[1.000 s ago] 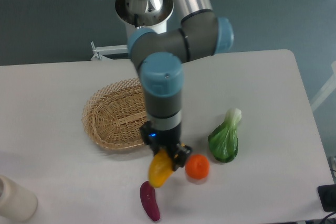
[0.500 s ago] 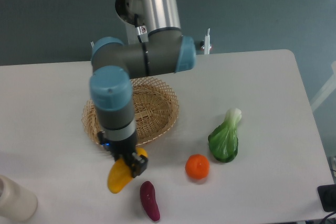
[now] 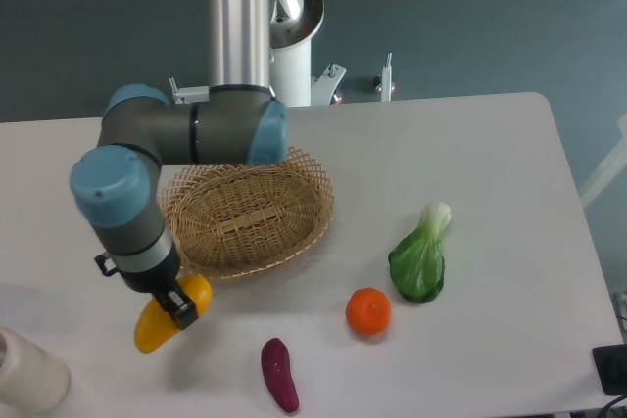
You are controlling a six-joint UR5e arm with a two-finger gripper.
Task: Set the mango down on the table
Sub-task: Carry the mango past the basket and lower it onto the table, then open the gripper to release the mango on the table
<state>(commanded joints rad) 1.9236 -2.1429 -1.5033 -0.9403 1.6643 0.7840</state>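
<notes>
A single fixed camera looks down at a steep angle from above the near edge of the table, facing the arm's base pillar at the far side. It stands at middle range — most of the white tabletop fits, though its left and near edges are cropped. Grey floor fills the top of the view — no second view overlaps it.

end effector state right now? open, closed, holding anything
End effector: closed on the mango, holding it just in front of the basket's left end, low over the table.
</notes>
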